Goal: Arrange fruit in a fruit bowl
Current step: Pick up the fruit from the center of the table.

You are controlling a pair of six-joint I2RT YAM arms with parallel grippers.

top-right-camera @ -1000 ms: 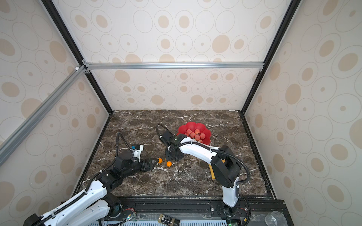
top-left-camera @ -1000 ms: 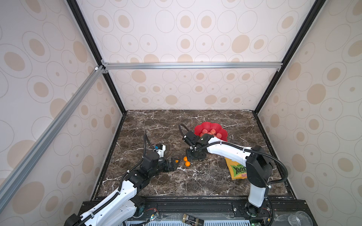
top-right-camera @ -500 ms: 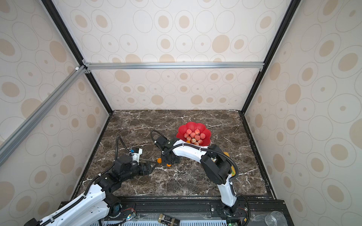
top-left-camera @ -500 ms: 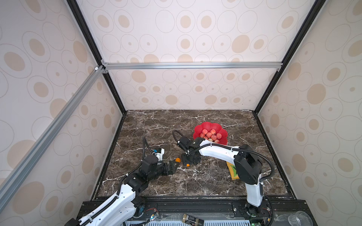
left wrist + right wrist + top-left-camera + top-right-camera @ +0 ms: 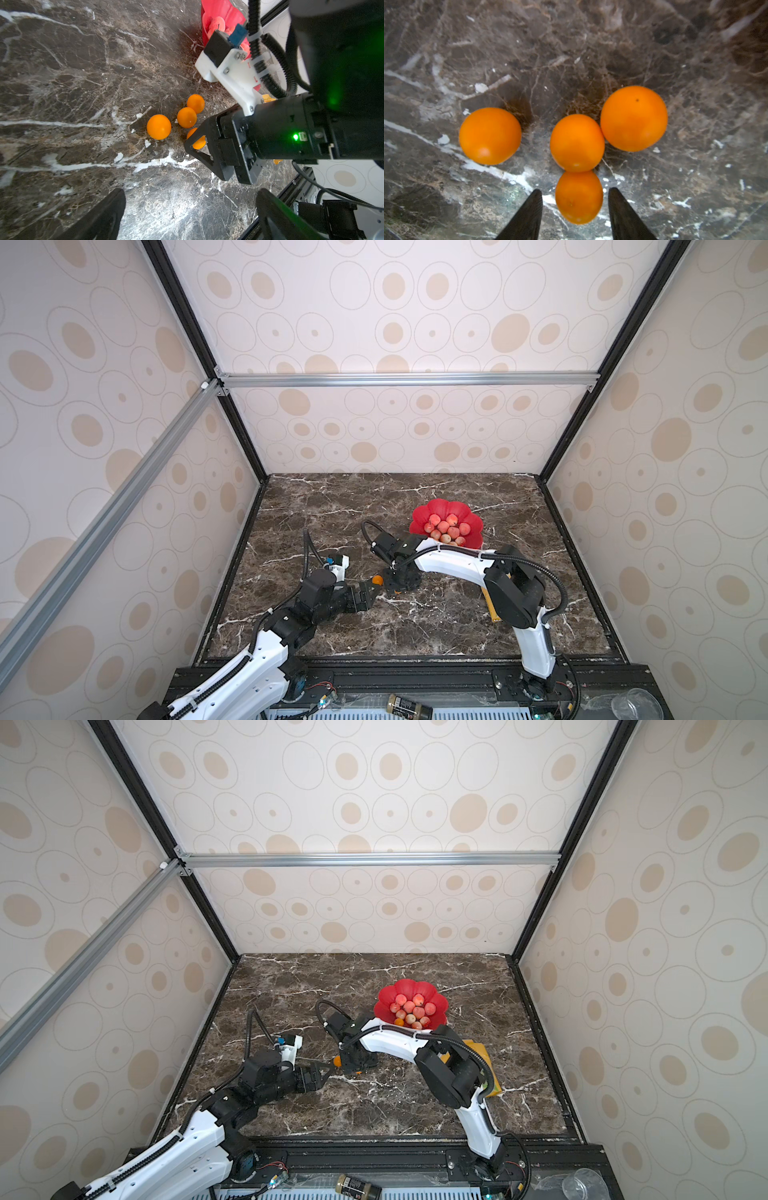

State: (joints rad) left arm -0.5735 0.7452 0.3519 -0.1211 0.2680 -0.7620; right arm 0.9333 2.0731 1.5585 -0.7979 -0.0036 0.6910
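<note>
My right claw [image 5: 574, 189] stands spread around the nearest small bright orange round fruit [image 5: 579, 197] on the dark marble tabletop [image 5: 571, 52], with a gap on either side. My left claw [image 5: 369, 592] gapes wide nearby. The glossy red scalloped plastic bowl [image 5: 440, 506] holds pink-red round fruits [image 5: 446, 527]. My arm hides the flat yellow bag's [image 5: 478, 1048] print.

Orange fruit [image 5: 577, 141], red bowl [image 5: 439, 504]; brown white-veined marble table [image 5: 332, 506]
</note>
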